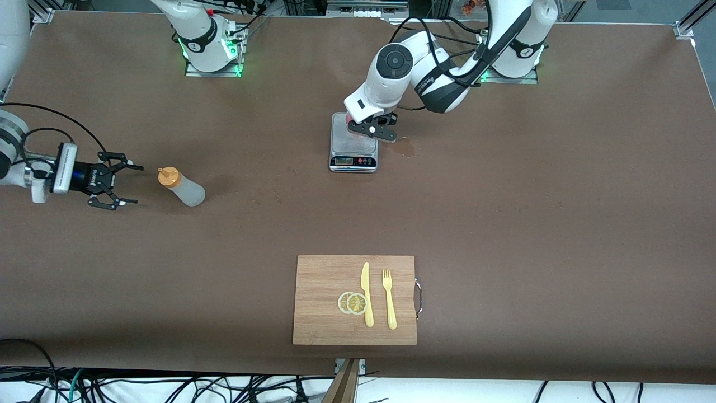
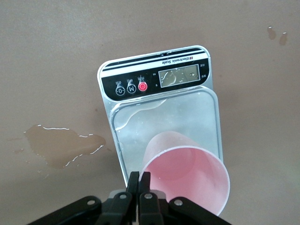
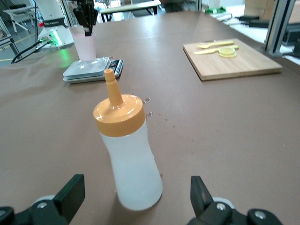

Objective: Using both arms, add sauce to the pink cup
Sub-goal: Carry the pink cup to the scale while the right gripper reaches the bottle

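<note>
Frosted-white bottle point(image 1: 183, 187): stands upright with its orange cap point(image 3: 118, 114) on, on bare table toward the right arm's end, well apart from the scale.
Right gripper point(image 1: 126, 184): low at the right arm's edge of the table, just beside the bottle, fingers point(image 3: 70, 193) spread wide and holding nothing; the bottle stands apart from both.
Pink cup point(image 2: 190, 173): upright on the scale point(image 1: 353, 149), mid-table near the robots' edge.
Left gripper point(image 2: 139, 183): over the scale, fingers pinched together on the cup's rim.
Wet patch point(image 2: 61, 144): on the table just beside the scale.
Board point(image 1: 356, 299): by the camera edge, carrying a knife point(image 1: 366, 293), fork point(image 1: 389, 297) and lemon slices point(image 1: 352, 303).
</note>
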Robot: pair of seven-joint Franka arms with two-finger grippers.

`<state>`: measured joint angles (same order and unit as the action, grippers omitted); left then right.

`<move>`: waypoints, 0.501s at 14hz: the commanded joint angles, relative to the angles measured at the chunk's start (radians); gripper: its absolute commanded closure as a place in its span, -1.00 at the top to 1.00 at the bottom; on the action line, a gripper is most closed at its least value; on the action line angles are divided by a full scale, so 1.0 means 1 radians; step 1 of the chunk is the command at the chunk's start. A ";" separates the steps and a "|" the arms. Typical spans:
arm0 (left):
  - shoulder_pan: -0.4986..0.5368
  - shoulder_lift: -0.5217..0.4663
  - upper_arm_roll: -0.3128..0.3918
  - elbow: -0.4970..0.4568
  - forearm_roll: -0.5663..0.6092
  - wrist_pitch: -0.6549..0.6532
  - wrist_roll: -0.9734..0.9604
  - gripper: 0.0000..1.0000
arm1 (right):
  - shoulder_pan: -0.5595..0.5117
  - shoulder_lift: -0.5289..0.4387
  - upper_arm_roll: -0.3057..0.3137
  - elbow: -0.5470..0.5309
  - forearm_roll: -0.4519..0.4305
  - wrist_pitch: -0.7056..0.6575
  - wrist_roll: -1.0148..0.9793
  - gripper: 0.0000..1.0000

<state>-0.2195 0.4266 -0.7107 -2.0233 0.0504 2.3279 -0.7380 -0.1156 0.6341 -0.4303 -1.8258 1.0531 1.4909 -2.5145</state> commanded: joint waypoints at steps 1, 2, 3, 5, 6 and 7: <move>-0.007 0.032 0.008 0.015 0.055 0.022 -0.072 -0.23 | -0.007 0.061 0.024 0.017 0.062 -0.053 -0.085 1.00; -0.003 0.028 0.007 0.018 0.055 0.021 -0.077 0.99 | -0.007 0.081 0.024 0.019 0.082 -0.064 -0.114 1.00; 0.006 0.020 0.002 0.020 0.052 0.015 -0.081 1.00 | -0.007 0.102 0.030 0.019 0.103 -0.072 -0.136 1.00; 0.011 0.001 0.002 0.018 0.045 -0.018 -0.110 1.00 | -0.007 0.136 0.059 0.019 0.134 -0.072 -0.176 1.00; 0.012 -0.008 -0.001 0.027 0.045 -0.051 -0.115 1.00 | -0.006 0.145 0.062 0.017 0.139 -0.077 -0.191 1.00; 0.017 -0.035 -0.001 0.049 0.045 -0.091 -0.115 1.00 | -0.006 0.157 0.064 0.016 0.139 -0.086 -0.191 1.00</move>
<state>-0.2113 0.4419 -0.7057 -2.0025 0.0805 2.3123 -0.8222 -0.1137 0.7658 -0.3721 -1.8241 1.1711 1.4383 -2.6817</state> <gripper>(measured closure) 0.419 0.000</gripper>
